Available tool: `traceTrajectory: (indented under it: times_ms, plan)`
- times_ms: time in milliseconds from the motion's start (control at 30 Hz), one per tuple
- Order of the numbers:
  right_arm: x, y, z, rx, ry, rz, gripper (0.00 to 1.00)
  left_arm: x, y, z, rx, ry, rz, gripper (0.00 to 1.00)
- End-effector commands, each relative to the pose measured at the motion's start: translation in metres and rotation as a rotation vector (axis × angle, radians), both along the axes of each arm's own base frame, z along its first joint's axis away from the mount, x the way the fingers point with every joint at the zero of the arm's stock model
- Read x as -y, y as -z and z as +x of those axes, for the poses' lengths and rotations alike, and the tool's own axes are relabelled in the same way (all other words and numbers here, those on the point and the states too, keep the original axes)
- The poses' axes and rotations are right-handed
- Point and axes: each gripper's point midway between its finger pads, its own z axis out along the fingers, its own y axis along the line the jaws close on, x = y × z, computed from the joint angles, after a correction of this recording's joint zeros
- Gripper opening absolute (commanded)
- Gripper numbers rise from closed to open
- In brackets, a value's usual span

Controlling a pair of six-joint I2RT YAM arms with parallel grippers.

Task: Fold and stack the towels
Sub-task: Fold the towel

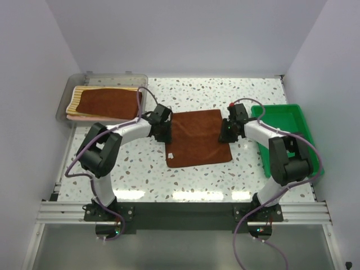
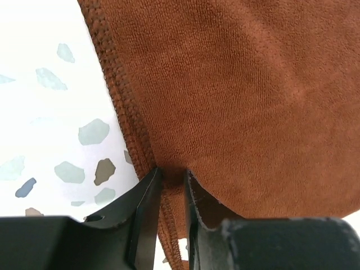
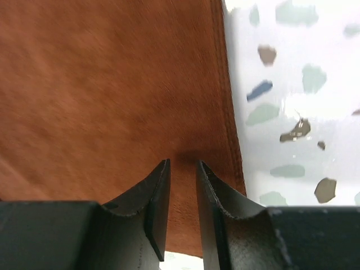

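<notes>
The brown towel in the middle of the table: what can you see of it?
The brown towel is a rust-coloured, soft terry-looking cloth with stitched hems and a small white tag at its near left corner. It lies spread flat on the speckled table. The left tool is at its left edge and the right tool at its right edge.

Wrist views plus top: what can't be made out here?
- Grip: left gripper and right gripper each show a narrow gap at the spread brown towel edge. Pinched or merely over it is unclear. The right wrist view is blurred.
- Bin stack, top view: the folded brown towel covers what lies under it. Only striped and pink edges show.
- White tag, top view: too small to read.
</notes>
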Motion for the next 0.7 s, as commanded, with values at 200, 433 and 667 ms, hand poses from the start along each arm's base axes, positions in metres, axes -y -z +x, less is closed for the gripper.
traceTrajectory:
  times_ms: [200, 433, 667]
  plan:
    - [0.016, 0.028, -0.094, -0.207, 0.045, 0.003, 0.29, -0.042, 0.029, -0.058, -0.084, -0.046, 0.049, 0.25]
    - [0.010, -0.002, -0.122, -0.146, -0.004, 0.039, 0.31, -0.051, 0.000, -0.072, -0.013, -0.038, 0.013, 0.35]
    - [0.001, -0.077, -0.032, 0.189, -0.145, -0.022, 0.42, -0.055, -0.061, -0.004, 0.207, -0.012, -0.014, 0.63]
